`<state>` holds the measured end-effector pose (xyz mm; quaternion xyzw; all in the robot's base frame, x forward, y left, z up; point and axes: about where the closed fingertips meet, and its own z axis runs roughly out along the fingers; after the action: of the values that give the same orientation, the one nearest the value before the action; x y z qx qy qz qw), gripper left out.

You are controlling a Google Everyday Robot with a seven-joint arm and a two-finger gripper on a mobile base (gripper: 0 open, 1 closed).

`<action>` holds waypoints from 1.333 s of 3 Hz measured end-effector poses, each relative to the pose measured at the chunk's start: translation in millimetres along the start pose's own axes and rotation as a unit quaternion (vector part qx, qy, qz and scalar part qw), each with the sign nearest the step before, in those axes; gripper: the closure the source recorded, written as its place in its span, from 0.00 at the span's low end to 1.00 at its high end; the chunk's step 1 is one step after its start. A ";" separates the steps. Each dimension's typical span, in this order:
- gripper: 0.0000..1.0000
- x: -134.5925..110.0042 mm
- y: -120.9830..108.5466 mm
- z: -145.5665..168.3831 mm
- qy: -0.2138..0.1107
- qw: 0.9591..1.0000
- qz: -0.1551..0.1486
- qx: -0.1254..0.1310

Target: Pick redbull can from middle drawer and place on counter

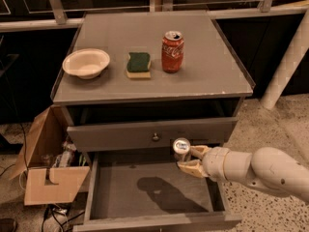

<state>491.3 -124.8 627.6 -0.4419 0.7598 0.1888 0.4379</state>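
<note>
Tool (185, 159) sits over the right rear part of the open middle drawer (114, 190), just below the closed drawer front (120, 135) with the small knob. Its two tan fingers (192, 168) are clenched on the redbull can (181, 146), one on each side. The can is upright with its silver top facing up, probably so it goes down standing. It looks raised off the drawer floor, since the shadow (163, 193) falls apart from it toward the middle. The arm comes in from the right, low, which leaves the drawer front unobstructed for a lift.

Tabletop (212, 69) above carries a red Coke can (172, 51), green sponge (138, 64) and pale bowl (86, 63). Its right side is bare, a likely drop spot.

Hard to make out: the can body is mostly covered by the fingers and only the top is plain, so I can't tell grip depth. The arm is cut off at the right edge. An open cardboard box (46, 180) at left holds clutter I can't identify.
</note>
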 end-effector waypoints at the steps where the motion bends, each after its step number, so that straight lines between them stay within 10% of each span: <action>1: 1.00 -33.1 -19.9 -44.0 0.006 0.999 -0.023 0.039; 3: 1.00 -48.1 -31.8 -54.2 0.012 0.999 -0.017 0.046; 4: 1.00 -99.7 -68.9 -111.9 0.013 0.994 -0.036 0.100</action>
<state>515.7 -186.8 778.4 -0.4252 0.7640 0.0901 0.4768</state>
